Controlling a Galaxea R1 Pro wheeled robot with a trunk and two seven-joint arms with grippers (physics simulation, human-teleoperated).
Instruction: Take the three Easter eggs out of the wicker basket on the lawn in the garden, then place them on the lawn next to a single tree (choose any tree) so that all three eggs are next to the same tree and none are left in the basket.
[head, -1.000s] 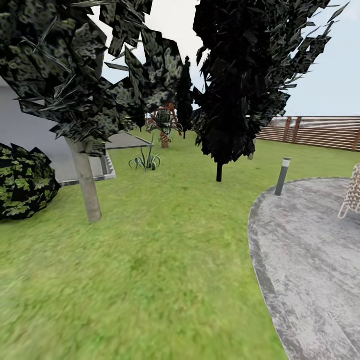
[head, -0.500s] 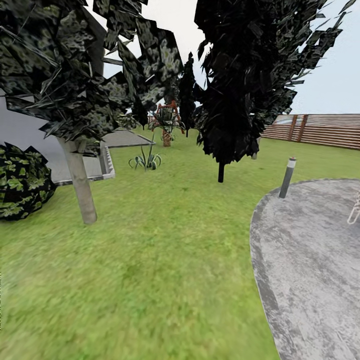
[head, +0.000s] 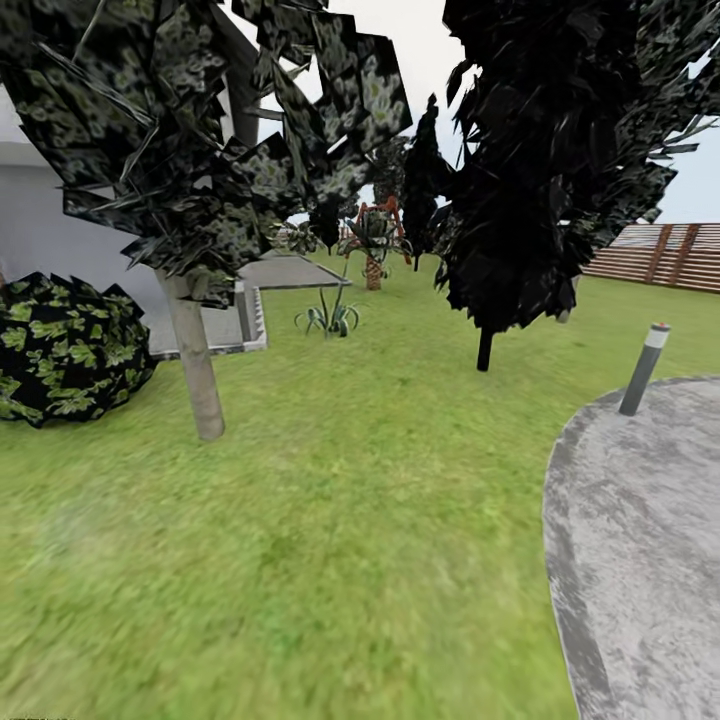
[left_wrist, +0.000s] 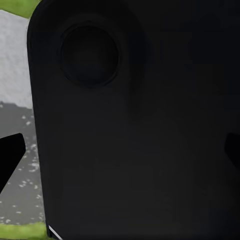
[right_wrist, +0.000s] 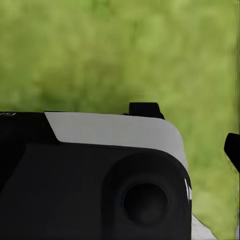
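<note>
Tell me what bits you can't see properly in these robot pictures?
- Tree: the head view's top edge cuts off its crown.
- Lawn: close grass is blurred in the head view.
- Palm: too far and small for detail.
- Fence: cut by the right edge.
- Left wrist view: a dark robot part hides most of the ground.
- Claws: can't tell if open or shut.

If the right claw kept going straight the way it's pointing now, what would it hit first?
Most likely the robot's own base: in the right wrist view, blurred green grass lies beyond the right claw, with that dark and white base between its dark fingertips and the ground. Depth is unclear, and the robot's dark body crosses the nearer part of that view.
</note>
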